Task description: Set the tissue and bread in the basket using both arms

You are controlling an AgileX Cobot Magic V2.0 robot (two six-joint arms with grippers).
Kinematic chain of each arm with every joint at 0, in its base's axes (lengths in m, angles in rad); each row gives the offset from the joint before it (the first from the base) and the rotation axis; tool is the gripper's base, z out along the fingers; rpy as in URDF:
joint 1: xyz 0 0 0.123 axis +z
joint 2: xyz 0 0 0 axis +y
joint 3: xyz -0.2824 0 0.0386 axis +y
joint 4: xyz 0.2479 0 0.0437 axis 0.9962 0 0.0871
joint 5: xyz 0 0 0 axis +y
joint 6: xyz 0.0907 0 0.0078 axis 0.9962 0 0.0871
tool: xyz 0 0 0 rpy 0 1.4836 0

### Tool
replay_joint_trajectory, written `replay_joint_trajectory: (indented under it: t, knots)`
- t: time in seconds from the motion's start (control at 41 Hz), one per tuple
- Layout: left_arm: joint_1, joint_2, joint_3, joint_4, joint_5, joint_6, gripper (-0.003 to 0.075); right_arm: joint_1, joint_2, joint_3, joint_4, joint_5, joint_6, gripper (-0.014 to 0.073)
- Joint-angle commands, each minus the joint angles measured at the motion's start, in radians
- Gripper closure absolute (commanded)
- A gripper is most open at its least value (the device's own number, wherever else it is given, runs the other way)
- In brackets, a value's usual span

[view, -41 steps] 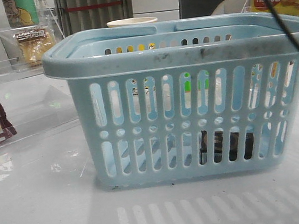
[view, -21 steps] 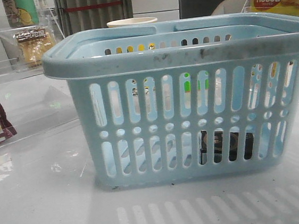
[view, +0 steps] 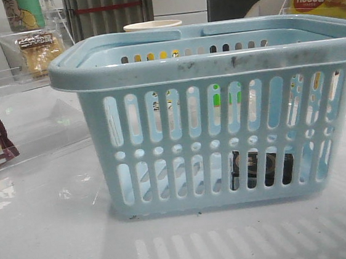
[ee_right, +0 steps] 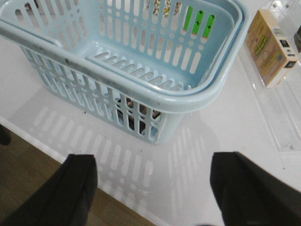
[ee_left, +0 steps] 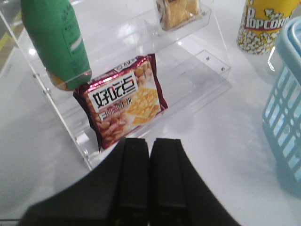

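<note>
The light-blue basket (view: 203, 64) stands mid-table. A dark low pack, the tissue (view: 251, 169), lies on its floor at the right and shows only through the slots; it also shows in the right wrist view (ee_right: 135, 112). The bread (view: 40, 50) sits on a clear acrylic shelf at the far left and shows in the left wrist view (ee_left: 178, 12). My left gripper (ee_left: 150, 141) is shut and empty, in front of the shelf and apart from the bread. My right gripper (ee_right: 153, 160) is open and empty, above the table by the basket (ee_right: 94, 66). Neither gripper shows in the front view.
A maroon-edged cracker packet (ee_left: 124, 101) leans on the lower shelf step beside a green bottle (ee_left: 56, 42). A popcorn cup (ee_left: 263, 23) stands behind the basket (ee_left: 287, 108). A yellow box (ee_right: 270, 47) lies on an acrylic stand at the right. The table edge (ee_right: 28, 134) is close.
A black cable that crossed the front view's upper right a second ago has left the view. The basket and the packs have not moved.
</note>
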Motion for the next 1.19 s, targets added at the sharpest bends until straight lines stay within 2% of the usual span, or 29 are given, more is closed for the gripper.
replay_joint_trajectory:
  t: [0.0, 0.195, 0.268, 0.341, 0.512, 0.585, 0.95, 1.169]
  knots:
    - [-0.005, 0.009, -0.029, -0.015, -0.153, -0.01, 0.063, 0.0, 0.002, -0.016, -0.003, -0.044, -0.011, -0.0008]
    - [-0.005, 0.089, -0.043, -0.018, -0.271, -0.01, 0.0628, 0.0, 0.003, -0.016, -0.003, -0.008, -0.011, -0.0008]
    - [-0.005, 0.146, -0.081, -0.018, -0.276, -0.01, 0.0586, 0.0, 0.003, -0.016, -0.003, -0.005, -0.011, -0.0008]
    - [-0.005, 0.212, -0.129, -0.018, -0.276, -0.005, 0.0491, 0.0, 0.003, -0.016, -0.003, -0.005, -0.011, -0.0008]
    - [-0.005, 0.414, -0.275, -0.018, -0.278, -0.001, 0.0167, 0.0, 0.003, -0.016, -0.003, -0.005, -0.011, -0.0008]
    - [-0.005, 0.507, -0.345, -0.018, -0.276, 0.0, 0.009, 0.0, 0.003, -0.016, -0.003, -0.005, -0.011, -0.0008]
    - [-0.019, 0.929, -0.723, -0.018, -0.198, 0.001, 0.0087, 0.0, 0.003, -0.016, -0.003, -0.005, -0.011, -0.0008]
    - [-0.046, 1.12, -0.883, -0.018, -0.219, 0.02, 0.0088, 0.0, 0.003, -0.016, -0.003, -0.005, -0.011, -0.0008]
